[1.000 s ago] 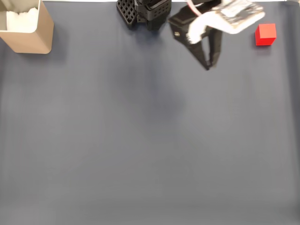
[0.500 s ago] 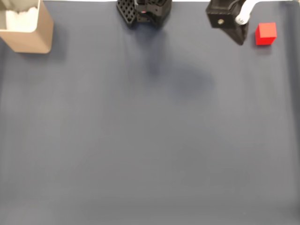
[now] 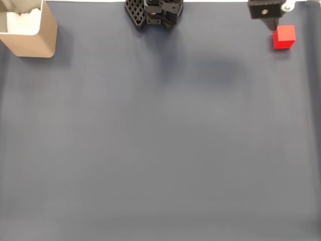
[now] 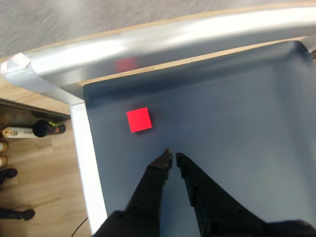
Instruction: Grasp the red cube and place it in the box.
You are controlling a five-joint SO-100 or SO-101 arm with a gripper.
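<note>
Blue mat (image 3: 160,140): near-closed fingers (image 4: 163,160) hover beside red cube (image 4: 138,120).

In the wrist view my tool (image 4: 173,159) reaches in from the near edge, its two black fingers (image 4: 154,180) nearly together with a thin gap between the tips. The red cube (image 4: 138,120) sits on the blue-grey table (image 4: 237,118) just beyond and left of my tips, apart from them, near the metal rail (image 4: 163,42).
</note>
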